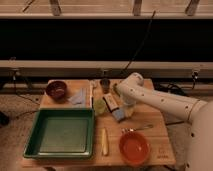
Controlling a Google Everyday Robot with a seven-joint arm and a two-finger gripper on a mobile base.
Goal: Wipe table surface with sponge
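The sponge (120,115), blue with a yellow side, lies on the wooden table (160,145) near its middle. My gripper (114,104) reaches down from the white arm (150,97) that comes in from the right. It is shut on the sponge and presses it on the table top. The gripper body leaves the sponge's top in view.
A green tray (60,132) fills the front left. A brown bowl (56,90) and a bluish cloth (78,98) are at the back left, a dark cup (105,84) at the back. A green object (100,106) sits left of the sponge. A banana (104,141), spoon (137,129) and orange bowl (134,148) are in front.
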